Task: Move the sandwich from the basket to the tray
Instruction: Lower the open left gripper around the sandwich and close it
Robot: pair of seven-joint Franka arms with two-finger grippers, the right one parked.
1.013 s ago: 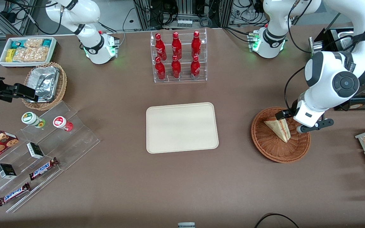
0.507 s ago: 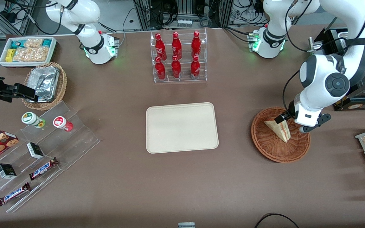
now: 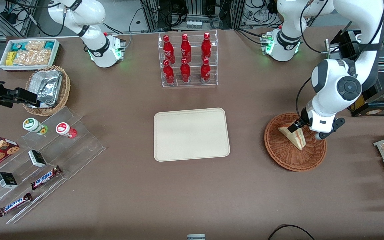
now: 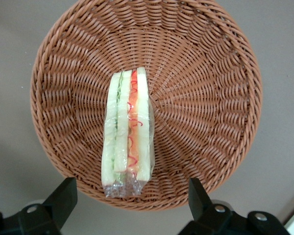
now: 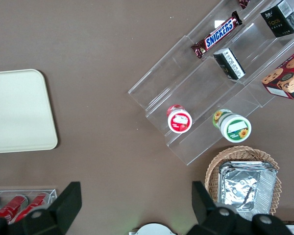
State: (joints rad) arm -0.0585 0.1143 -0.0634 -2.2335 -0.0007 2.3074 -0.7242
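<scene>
One sandwich (image 4: 127,132) lies in the round brown basket (image 3: 282,154). The gripper (image 4: 130,205) hangs just above the basket with its jaws wide apart, holding nothing. The tray (image 3: 191,134) sits well apart, toward the parked arm.

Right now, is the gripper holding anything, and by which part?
Nothing is held. The gripper is open above the basket, its fingers clear of the sandwich, which lies in the basket.
</scene>
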